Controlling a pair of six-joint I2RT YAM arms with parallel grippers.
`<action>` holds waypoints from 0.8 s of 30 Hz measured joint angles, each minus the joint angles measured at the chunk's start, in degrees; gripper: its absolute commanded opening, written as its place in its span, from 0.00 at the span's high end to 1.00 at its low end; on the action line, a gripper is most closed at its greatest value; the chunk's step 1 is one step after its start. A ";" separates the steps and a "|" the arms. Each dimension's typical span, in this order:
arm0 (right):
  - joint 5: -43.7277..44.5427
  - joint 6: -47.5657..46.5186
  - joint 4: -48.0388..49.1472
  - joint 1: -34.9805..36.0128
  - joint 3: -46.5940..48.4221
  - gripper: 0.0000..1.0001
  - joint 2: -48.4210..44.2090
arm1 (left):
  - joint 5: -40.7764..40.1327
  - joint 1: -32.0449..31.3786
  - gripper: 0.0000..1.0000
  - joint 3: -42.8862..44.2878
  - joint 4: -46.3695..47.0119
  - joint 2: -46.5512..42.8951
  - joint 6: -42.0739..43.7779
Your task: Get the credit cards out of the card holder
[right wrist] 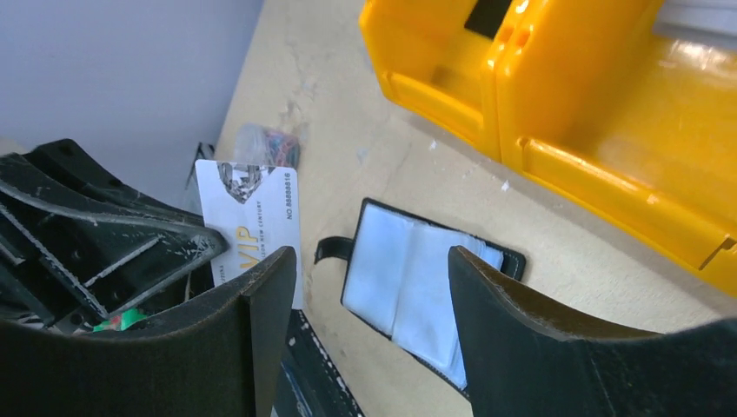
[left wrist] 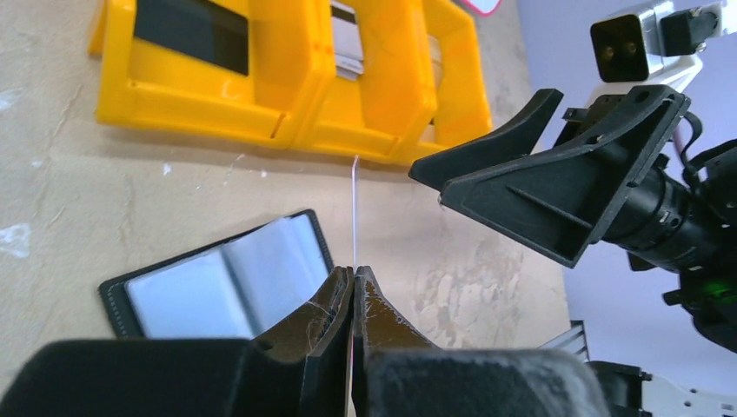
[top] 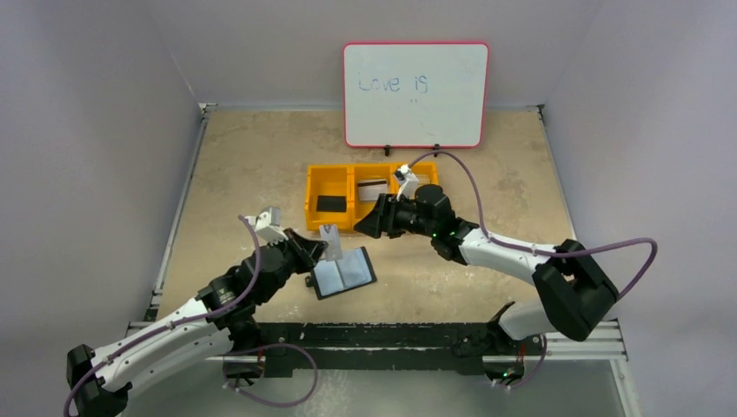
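Fingers (left wrist: 326, 300) of the left gripper (left wrist: 354, 271) are clamped shut on a thin, stiff white credit card (right wrist: 252, 217). It is held upright by its side edge near the open card holder (top: 343, 272), which is laid flat on the table (top: 487, 278). The right gripper (right wrist: 369, 256) is spread wide and empty beside the card. The smooth plastic could be twisted loose and dropped if it is nudged edge-on by those hard black fingers. The holder's glossy clear pockets are framed by a black, leather-like cover.

Plain lilac-grey walls (top: 78, 122) enclose a mottled beige table (top: 252, 165), a pink-framed whiteboard (top: 415, 113) standing at back.
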 measured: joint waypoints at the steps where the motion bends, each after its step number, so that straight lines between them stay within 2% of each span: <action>1: -0.02 0.46 1.18 -0.46 -0.46 0.33 -0.48 | 0.04 0.00 1.00 0.00 1.20 0.04 0.35; 7: 0.26 2.03 9.20 -1.09 -5.77 0.32 -7.34 | 0.48 0.00 1.00 0.00 7.04 0.31 1.62; 11: -0.61 2.45 13.33 -1.09 -6.58 0.34 -9.20 | 1.07 0.00 1.00 -0.02 11.28 0.17 1.95; 14: -3.72 3.23 14.45 -1.62 -6.21 0.42 -8.09 | 1.68 0.00 1.00 -0.39 14.91 -0.22 1.99; 17: -8.87 5.05 17.77 -2.19 -5.70 0.45 -4.28 | 2.38 0.00 1.00 -0.68 17.97 -0.28 1.99; 24: -15.76 8.66 25.09 -2.27 -5.70 0.44 -0.46 | 3.74 0.00 1.00 -0.85 21.24 1.46 1.97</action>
